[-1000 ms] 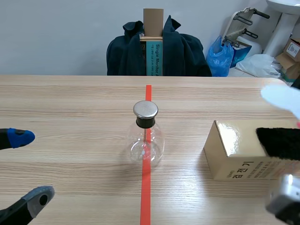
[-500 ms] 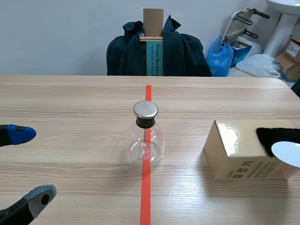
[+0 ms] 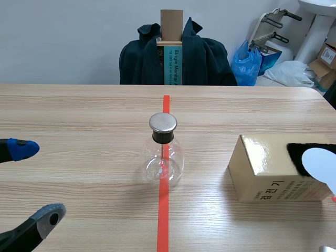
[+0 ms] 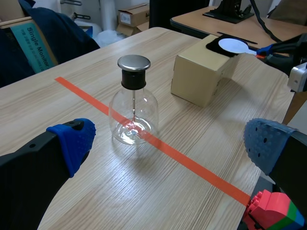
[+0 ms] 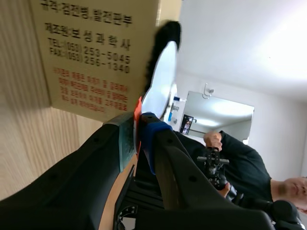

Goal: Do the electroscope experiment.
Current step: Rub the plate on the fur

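Observation:
A glass flask electroscope with a metal cap stands on the red tape line at mid-table; it also shows ahead of my left gripper as the flask. To its right sits a tan cardboard box with a black fur pad on top. A white disc paddle rests against that pad. My right gripper is shut on the paddle's red handle, beside the box. My left gripper stands open at the left, apart from the flask.
A chair draped with a dark jacket stands beyond the table's far edge. Coloured toy bricks lie beside my left gripper's finger. Bags and boxes sit on the floor at the back right.
The white disc came down from above the box's right end onto the black pad. The right arm sank out of the scene view. The left gripper barely shifted.

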You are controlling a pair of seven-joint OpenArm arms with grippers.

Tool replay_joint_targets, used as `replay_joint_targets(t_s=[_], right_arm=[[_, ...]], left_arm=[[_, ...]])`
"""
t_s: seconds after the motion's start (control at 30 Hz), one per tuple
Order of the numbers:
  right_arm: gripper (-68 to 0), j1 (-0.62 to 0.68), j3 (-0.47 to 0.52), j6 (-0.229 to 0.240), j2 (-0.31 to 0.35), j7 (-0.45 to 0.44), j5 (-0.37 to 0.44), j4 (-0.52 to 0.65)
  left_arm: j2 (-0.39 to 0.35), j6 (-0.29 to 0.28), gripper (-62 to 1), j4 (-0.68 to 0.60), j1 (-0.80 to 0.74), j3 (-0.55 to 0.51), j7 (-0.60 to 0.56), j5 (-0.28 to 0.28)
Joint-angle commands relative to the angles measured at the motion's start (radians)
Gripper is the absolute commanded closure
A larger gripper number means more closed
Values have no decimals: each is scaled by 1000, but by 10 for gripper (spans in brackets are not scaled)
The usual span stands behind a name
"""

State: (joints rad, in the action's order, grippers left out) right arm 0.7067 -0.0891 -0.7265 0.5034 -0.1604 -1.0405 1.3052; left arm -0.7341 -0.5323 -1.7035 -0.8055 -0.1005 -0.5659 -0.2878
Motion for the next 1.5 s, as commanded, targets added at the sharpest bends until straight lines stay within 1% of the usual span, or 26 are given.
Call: replay_joint_targets(t_s=[0.0, 0.13, 0.23, 0.27, 0.37, 0.4, 0.43, 0.47, 0.57, 0.6, 0.63, 0.73, 0.77, 0.8, 0.9, 0.93, 1.03, 1.07, 1.1, 1.13, 1.23, 1.27, 1.3, 1.37, 1.4, 1.47], right_arm=[[-7, -18, 3, -56, -8, -15, -7, -5], [-7, -26, 2, -56, -14, -75, -26, -30], [-7, -29, -14, -56, -15, -77, -37, -29], [-7, -33, -15, -56, -16, -50, -37, -29], [-7, -45, -2, -56, -13, 91, -40, -27], [-7, -45, 7, -56, -10, 103, -40, -27], [-7, -45, 13, -56, -8, 94, -42, -27], [-7, -45, 12, -56, -7, 60, -44, -27], [-7, -45, 10, -56, -8, -72, -60, -24], [-7, -45, 10, -56, -8, -82, -68, -17], [-7, -45, 11, -56, -8, -68, -74, -7], [-7, -45, 19, -56, -4, 34, -74, 10], [-7, -44, 23, -56, 1, 39, -74, 10], [-7, -42, 23, -56, 4, 27, -76, 10], [-7, -42, 14, -56, 2, -80, -94, 11], [-7, -42, 10, -56, 1, -78, -94, 16], [-7, -42, 12, -56, 1, 66, -73, 27], [-6, -42, 17, -56, 3, 102, -66, 26], [-7, -42, 20, -56, 5, 106, -67, 26], [-7, -42, 20, -56, 9, 84, -75, 26], [-7, -42, 12, -56, 5, -58, -93, 27], [-7, -42, 8, -56, 0, -56, -93, 27], [-7, -42, 6, -56, -6, -18, -91, 27], [-7, -42, 9, -56, -13, 103, -73, 26], [-7, -41, 11, -56, -13, 134, -67, 26], [-7, -39, 11, -56, -8, 122, -77, 26]], left_arm=[[5, -2, -623, -5, 5, -3, -13, -7], [5, -1, -623, -5, 6, -3, -13, -7], [5, -1, -623, -5, 6, -3, -13, -7], [5, -1, -623, -5, 6, -3, -13, -7], [5, -1, -623, -5, 6, -3, -14, -7], [5, -1, -623, -5, 5, -3, -13, -7], [5, -1, -623, -5, 5, -3, -13, -7], [5, -1, -623, -5, 5, -3, -14, -7], [5, -1, -623, -5, 5, -3, -14, -7], [5, -1, -623, -5, 5, -3, -14, -7], [5, 0, -623, -5, 5, -3, -14, -7], [5, 6, -623, -5, 5, -3, -14, -7], [5, 6, -623, -5, 5, -3, -14, -7], [5, 6, -623, -5, 5, -3, -14, -7], [5, 6, -623, -5, 5, -3, -13, -7], [5, 6, -623, -5, 5, -3, -13, -7], [5, 6, -623, -5, 5, -3, -13, -7], [5, 6, -623, -5, 5, -3, -13, -7], [5, 6, -623, -5, 5, -3, -13, -6], [5, 6, -623, -5, 5, -3, -13, -6], [5, 6, -623, -5, 5, -3, -13, -6], [5, 6, -623, -5, 5, -3, -13, -6], [5, 6, -623, -5, 5, -3, -13, -6], [5, 7, -623, -5, 5, -3, -13, -6], [5, 7, -623, -5, 5, -3, -13, -6], [5, 7, -623, -5, 5, -3, -13, -6]])
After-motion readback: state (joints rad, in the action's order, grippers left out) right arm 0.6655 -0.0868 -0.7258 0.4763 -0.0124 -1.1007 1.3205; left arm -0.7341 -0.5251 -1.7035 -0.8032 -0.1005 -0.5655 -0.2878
